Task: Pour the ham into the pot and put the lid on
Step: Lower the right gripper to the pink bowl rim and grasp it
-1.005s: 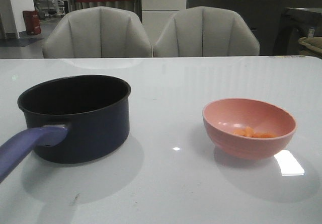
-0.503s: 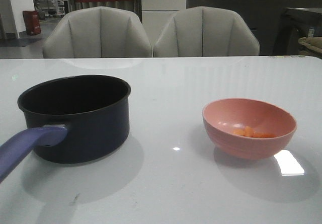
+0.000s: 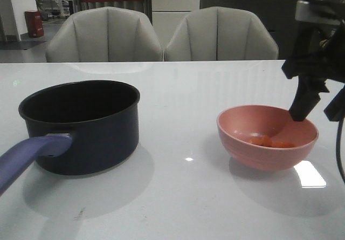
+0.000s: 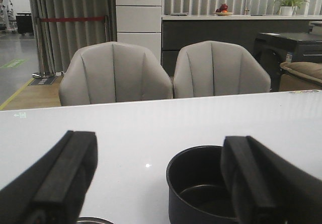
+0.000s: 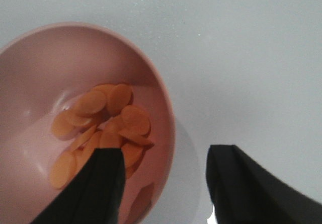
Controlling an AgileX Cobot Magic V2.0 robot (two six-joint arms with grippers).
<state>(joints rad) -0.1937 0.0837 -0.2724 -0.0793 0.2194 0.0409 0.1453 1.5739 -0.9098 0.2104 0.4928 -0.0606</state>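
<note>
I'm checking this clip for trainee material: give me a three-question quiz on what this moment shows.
1. True or false: the ham is already in the pot.
2. How does the right gripper stand at the pink bowl? A) shut above it B) open, one finger inside the rim and one outside C) away from it
3. Fill in: the pot is ____ inside.

Key: 1 false, it lies in the bowl; 2 B; 3 empty.

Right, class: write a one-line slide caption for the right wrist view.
Open right gripper straddles the rim of the pink bowl, one finger inside above the ham slices.
</note>
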